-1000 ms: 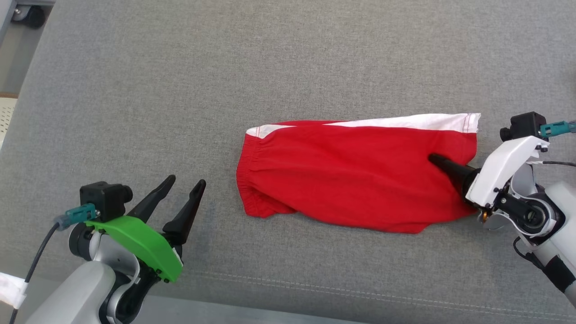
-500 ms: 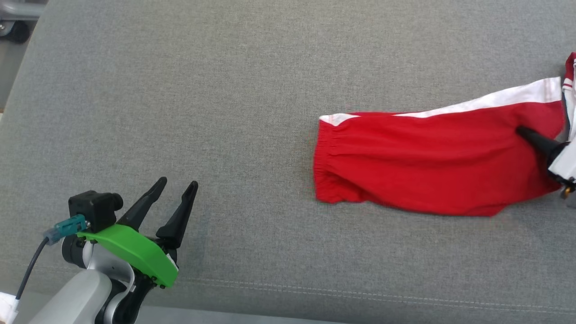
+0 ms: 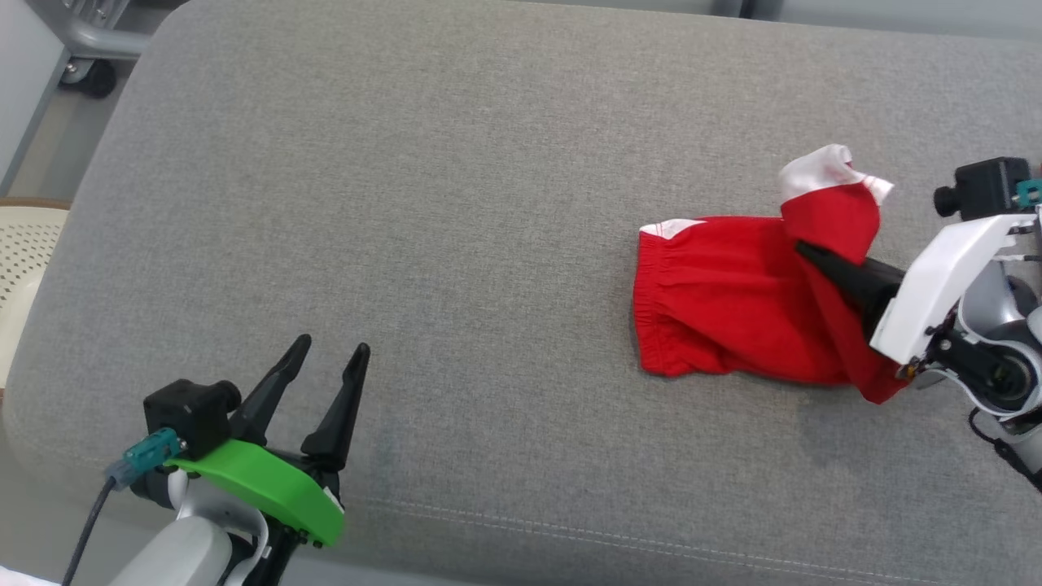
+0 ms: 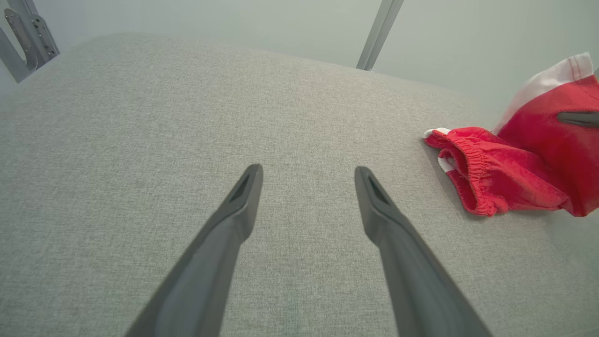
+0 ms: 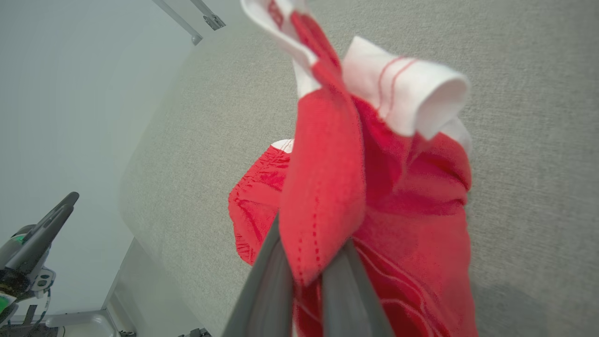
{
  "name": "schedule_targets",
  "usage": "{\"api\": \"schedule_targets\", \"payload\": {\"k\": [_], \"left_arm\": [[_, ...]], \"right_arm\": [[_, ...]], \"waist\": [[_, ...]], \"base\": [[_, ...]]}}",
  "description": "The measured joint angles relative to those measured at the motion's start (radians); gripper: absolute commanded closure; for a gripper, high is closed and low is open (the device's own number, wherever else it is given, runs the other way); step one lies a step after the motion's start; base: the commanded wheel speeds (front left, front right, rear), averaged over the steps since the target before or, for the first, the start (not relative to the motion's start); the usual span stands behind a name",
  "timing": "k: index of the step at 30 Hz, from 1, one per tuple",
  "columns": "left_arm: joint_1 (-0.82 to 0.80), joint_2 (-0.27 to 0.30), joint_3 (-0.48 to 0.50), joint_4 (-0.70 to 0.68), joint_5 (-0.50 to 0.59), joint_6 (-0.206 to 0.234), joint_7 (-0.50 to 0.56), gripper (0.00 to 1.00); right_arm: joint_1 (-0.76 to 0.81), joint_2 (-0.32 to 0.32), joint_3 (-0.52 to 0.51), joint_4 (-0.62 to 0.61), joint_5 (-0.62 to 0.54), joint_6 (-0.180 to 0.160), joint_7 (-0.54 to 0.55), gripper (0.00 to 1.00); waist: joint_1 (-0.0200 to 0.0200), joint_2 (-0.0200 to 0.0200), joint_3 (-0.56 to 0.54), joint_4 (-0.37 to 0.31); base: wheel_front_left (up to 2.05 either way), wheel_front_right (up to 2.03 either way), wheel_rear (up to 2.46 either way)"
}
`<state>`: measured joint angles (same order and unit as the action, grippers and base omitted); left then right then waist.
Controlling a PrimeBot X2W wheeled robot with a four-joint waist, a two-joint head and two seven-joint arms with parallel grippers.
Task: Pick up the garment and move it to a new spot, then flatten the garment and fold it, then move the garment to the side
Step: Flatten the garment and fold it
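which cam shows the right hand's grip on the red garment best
Right wrist view: up close, the right hand is shut on a bunched fold of the garment. Head view shows one dark finger against the cloth; left wrist view catches a fingertip at its edge.

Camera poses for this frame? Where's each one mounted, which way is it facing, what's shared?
Head: on the head, looking down on the grey cushion; left claw lower left, open; right claw pinching the garment.
Left wrist: looks along its own open claw, low across the cushion toward the garment.
Right wrist: looks along its own claw, shut on raised cloth.
Shared: the garment shows in all three.
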<state>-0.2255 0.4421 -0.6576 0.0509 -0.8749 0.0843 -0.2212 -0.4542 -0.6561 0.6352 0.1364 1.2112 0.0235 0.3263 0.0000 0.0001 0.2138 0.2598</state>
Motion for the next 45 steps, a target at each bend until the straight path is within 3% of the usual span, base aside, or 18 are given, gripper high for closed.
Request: {"api": "schedule_targets", "payload": {"k": [3,9,13,14,15,17,19,20,21,22,33,39,45], "left_arm": [[0.001,-0.012,-0.014,-0.002,0.011,0.003,0.0,0.0],[0.02,-0.04,-0.052,-0.011,0.022,0.003,0.0,0.0],[0.03,-0.049,-0.061,-0.011,0.022,0.003,-0.001,0.0],[0.032,-0.049,-0.061,-0.011,0.022,0.003,-0.001,0.0],[0.032,-0.049,-0.061,-0.011,0.022,0.003,-0.001,0.0],[0.032,-0.049,-0.06,-0.012,0.022,0.003,-0.001,0.0],[0.036,-0.049,-0.053,-0.012,0.022,0.004,-0.006,0.0],[0.039,-0.049,-0.05,-0.012,0.022,0.004,-0.009,0.0],[0.045,-0.048,-0.049,-0.012,0.022,0.004,-0.009,0.0],[0.05,-0.049,-0.049,-0.012,0.022,0.004,-0.009,0.0],[0.066,-0.047,-0.029,-0.012,0.021,0.004,-0.01,0.0],[0.072,-0.03,0.004,-0.018,0.025,0.013,-0.019,0.0],[0.112,-0.025,0.014,-0.032,0.025,0.013,-0.019,0.0]], "right_arm": [[0.0,0.038,0.021,0.0,-0.011,-0.022,0.0,1.0],[0.003,0.119,0.067,0.039,-0.051,-0.104,-0.006,1.0],[0.004,0.152,0.074,0.08,-0.067,-0.123,-0.024,1.0],[0.003,0.16,0.076,0.09,-0.073,-0.127,-0.03,0.96],[0.002,0.166,0.078,0.1,-0.085,-0.13,-0.036,0.78],[-0.003,0.18,0.08,0.12,-0.104,-0.132,-0.041,0.68],[-0.019,0.201,0.085,0.139,-0.117,-0.132,-0.051,0.76],[-0.03,0.212,0.091,0.149,-0.124,-0.133,-0.053,0.67],[-0.038,0.223,0.094,0.158,-0.132,-0.136,-0.054,0.67],[-0.045,0.231,0.097,0.167,-0.14,-0.139,-0.059,0.0],[-0.09,0.26,0.1,0.177,-0.187,-0.14,-0.119,0.0],[-0.089,0.178,0.106,0.136,-0.251,-0.139,-0.145,0.0],[0.019,0.122,0.111,0.13,-0.206,-0.14,-0.103,0.0]], "waist": [[0.0,0.0,-0.008,0.015],[0.0,0.0,-0.022,0.073],[0.0,0.0,-0.024,0.117],[0.0,0.0,-0.024,0.128],[0.0,0.0,-0.024,0.139],[0.0,0.0,-0.023,0.159],[0.0,0.0,-0.021,0.176],[0.0,0.0,-0.02,0.182],[0.0,0.0,-0.019,0.187],[0.0,0.0,-0.018,0.19],[0.0,-0.0001,-0.019,0.153],[0.0,0.0,-0.039,0.117],[0.0,0.0,-0.059,0.074]], "base": [[0.0,0.0,0.0],[0.0,0.0,0.0],[0.0,0.0,0.0],[0.0,0.0,0.0],[0.0,0.0,0.0],[0.0,0.0,0.0],[0.0,0.0,0.0],[0.0,0.0,0.0],[0.0,0.0,0.0],[0.0,0.0,0.0],[0.0,0.0,0.0],[0.0,0.0,0.0],[0.0,0.0,0.0]]}}
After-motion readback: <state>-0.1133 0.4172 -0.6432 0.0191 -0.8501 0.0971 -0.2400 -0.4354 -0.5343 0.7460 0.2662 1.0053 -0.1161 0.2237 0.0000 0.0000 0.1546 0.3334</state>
